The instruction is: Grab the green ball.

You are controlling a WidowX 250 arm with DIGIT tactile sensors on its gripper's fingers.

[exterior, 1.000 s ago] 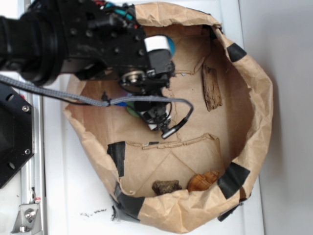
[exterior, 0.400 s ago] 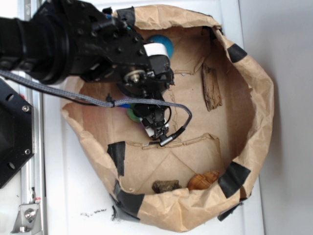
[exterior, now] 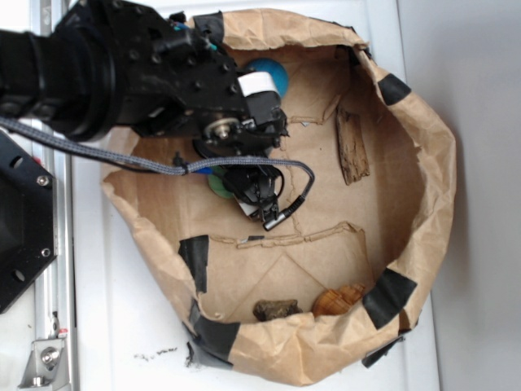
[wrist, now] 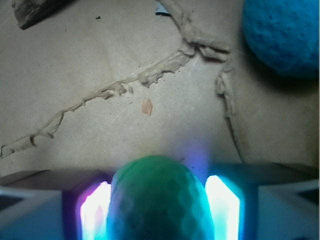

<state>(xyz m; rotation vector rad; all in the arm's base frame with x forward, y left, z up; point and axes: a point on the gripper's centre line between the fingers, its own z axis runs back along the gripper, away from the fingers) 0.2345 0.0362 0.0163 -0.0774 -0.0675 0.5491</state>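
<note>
Gripper (wrist: 157, 210): closed on the green ball (wrist: 156, 200), a lit finger (wrist: 95, 210) pressing each side.
Ball: low in the wrist view, squeezed taller than wide, so the hold looks firm.
Bag (exterior: 423, 147): walls ring the arm.
Blue ball (wrist: 285, 35): 1 o'clock, apart.
Wood (exterior: 352, 147): 3 o'clock, clear.

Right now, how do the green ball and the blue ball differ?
The green ball sits between the end effector fingers, lit by their glow; the blue ball lies free on the cardboard, untouched. The green one shows shallow dimples, while the blue one looks finely rough. The colours differ plainly. Both are round, matte, and inside the paper-walled bin.
</note>
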